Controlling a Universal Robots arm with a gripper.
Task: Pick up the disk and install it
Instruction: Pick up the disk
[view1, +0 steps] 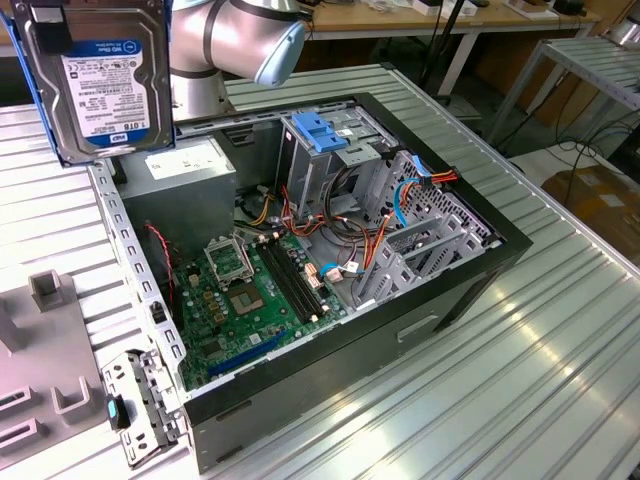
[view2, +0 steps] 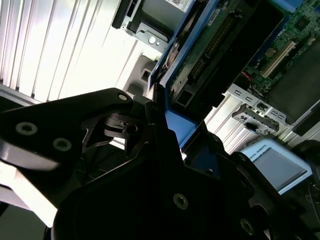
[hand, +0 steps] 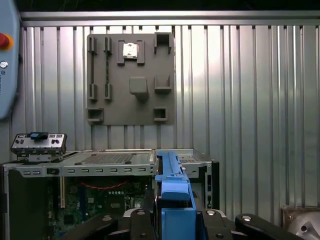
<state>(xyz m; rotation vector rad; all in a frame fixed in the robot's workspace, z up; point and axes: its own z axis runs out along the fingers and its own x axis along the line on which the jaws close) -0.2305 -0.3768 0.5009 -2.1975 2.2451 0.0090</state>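
Over the metal table (view1: 560, 380), the disk (view1: 100, 85) stands upright, long axis vertical.

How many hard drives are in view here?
1. The disk sits in the gripper, raised near the computer case at the exterior view's upper left; the drive cage may hide others.

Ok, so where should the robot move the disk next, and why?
The disk is clamped between the fingers and held up in the air, at the exterior view's left of the open case. The drive cage with the blue bracket stands further toward the exterior view's right. So I'd probably carry the disk across until it hangs over that cage.
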